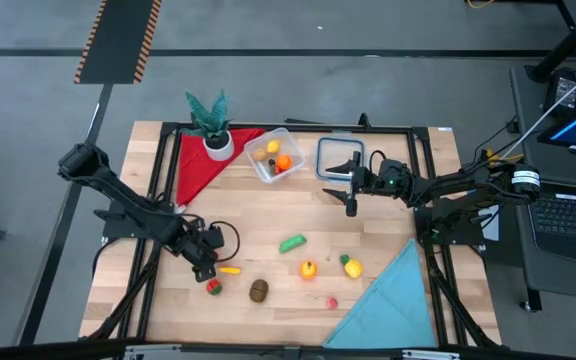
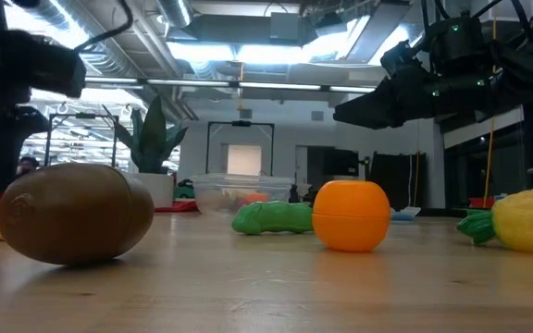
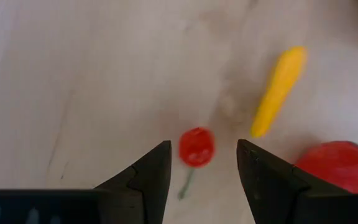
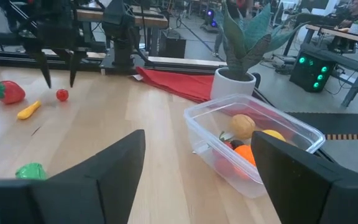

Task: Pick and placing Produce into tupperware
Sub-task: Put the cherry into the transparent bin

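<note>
My left gripper (image 3: pixel 201 158) points down, open, at the table's near left. Its fingers stand on either side of a small red cherry (image 3: pixel 196 147) that lies on the wood, just above it (image 4: pixel 62 94). A yellow pepper (image 3: pixel 278 90) and a red strawberry (image 3: pixel 340 167) lie close by. The clear tupperware (image 1: pixel 276 155) stands at the far middle with an orange, a yellow and a brown piece inside (image 4: pixel 253 146). My right gripper (image 1: pixel 352 190) hangs open and level beside it, with nothing between its fingers.
More produce lies on the near half: a brown kiwi (image 1: pixel 258 290), a green piece (image 1: pixel 292 243), an orange one (image 1: pixel 308 269), a yellow one (image 1: pixel 351 266), a pink one (image 1: pixel 332 302). A clear lid (image 1: pixel 338 158), a potted plant (image 1: pixel 211 125), a red cloth (image 1: pixel 196 165) and a blue cloth (image 1: pixel 388 300) lie around.
</note>
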Tool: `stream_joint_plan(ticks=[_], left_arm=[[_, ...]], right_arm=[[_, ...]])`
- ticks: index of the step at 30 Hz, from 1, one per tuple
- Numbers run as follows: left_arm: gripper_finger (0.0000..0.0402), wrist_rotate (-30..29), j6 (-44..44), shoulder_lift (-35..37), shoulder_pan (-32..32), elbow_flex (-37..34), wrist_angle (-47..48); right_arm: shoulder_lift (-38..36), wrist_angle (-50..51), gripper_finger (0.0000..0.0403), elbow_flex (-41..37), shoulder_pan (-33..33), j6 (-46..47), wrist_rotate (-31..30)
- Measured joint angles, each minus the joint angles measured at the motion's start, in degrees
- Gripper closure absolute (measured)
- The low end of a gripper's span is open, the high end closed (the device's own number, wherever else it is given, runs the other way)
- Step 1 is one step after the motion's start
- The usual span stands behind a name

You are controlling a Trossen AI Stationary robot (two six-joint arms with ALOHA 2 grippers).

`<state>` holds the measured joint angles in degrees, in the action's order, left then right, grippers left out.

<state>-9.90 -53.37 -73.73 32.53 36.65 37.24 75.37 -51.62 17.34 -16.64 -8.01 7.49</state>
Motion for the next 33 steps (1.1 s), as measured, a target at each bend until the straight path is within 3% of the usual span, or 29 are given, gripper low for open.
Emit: stream_joint_plan(ticks=[33], left_arm=[[0.0229, -0.58, -1.55, -9.52, -0.02, 0.21, -1.73]], right_arm=[[-0.01, 0.17, 0.0108, 0.00, 0.01, 0.31, 0.13]])
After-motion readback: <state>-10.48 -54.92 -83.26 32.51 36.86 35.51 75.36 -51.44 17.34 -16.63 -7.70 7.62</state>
